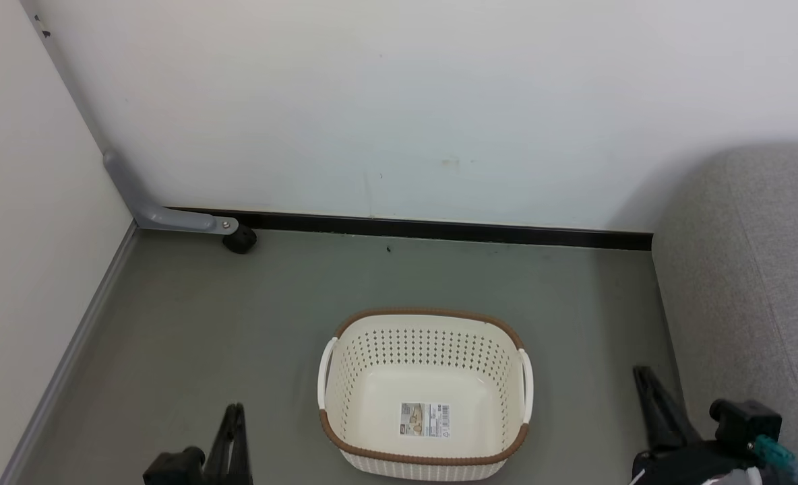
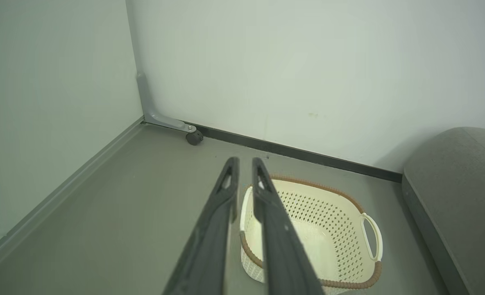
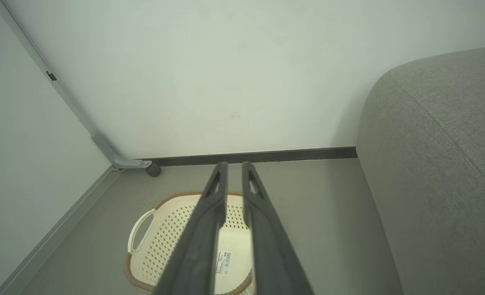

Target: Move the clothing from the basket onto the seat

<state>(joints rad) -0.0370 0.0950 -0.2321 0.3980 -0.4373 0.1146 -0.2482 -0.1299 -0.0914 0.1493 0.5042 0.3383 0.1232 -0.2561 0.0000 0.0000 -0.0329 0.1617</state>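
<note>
The cream basket [image 1: 337,364] with a brown rim stands on the grey floor, and inside it I see just a label sticker [image 1: 425,419]. The clothing is out of view. The light-grey seat [image 1: 743,269] rises at the right, beside the basket. My left gripper [image 1: 235,408] hovers low at the basket's left; in its wrist view its fingers [image 2: 244,160] stand close together with a narrow gap, holding nothing, above the basket [image 2: 349,229]. My right gripper [image 1: 639,372] is between basket and seat; its fingers [image 3: 234,164] also leave a slim gap, empty, over the basket [image 3: 164,221] with the seat [image 3: 439,164] alongside.
A white wall [image 1: 406,101] with a black skirting strip [image 1: 439,230] closes the back. A second white panel [image 1: 21,236] runs along the left, with a grey bracket and black caster [image 1: 240,240] in the corner. Grey floor [image 1: 237,303] lies around the basket.
</note>
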